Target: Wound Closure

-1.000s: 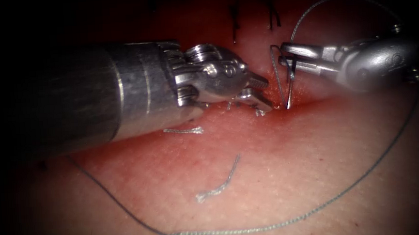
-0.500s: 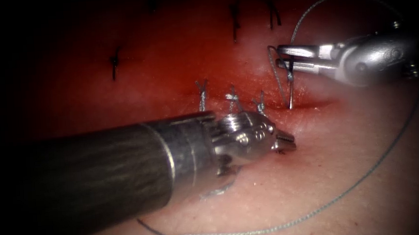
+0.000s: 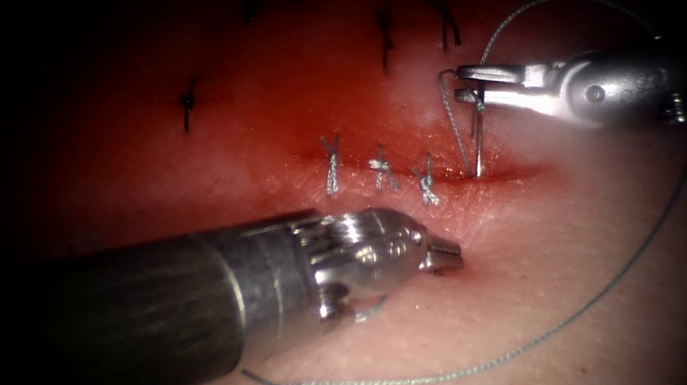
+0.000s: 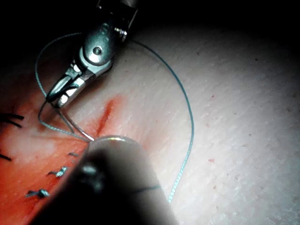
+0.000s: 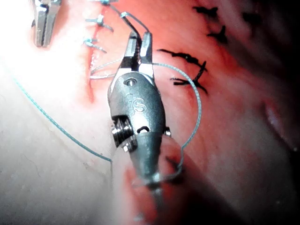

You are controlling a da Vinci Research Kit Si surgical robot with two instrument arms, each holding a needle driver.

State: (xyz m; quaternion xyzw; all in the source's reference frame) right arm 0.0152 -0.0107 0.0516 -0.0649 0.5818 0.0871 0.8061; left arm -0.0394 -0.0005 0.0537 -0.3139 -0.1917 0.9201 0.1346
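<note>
Endoscope view: my right hand [image 3: 464, 82] pinches the needle [image 3: 477, 140] upright, its tip at the cut [image 3: 509, 174]; my left hand [image 3: 443, 256], pressed together, holds nothing.

Black stitches [image 3: 385, 35] dot the far side of the row of grey knots [image 3: 380, 170], one alone off its upper left, two above its right end, red fluid [image 3: 276, 133] spread around it.

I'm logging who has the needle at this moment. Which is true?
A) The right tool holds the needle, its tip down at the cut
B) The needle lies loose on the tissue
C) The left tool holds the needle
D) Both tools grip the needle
A: the right tool is shut on the needle, which hangs point-down to the cut; the left tool holds nothing.
</note>
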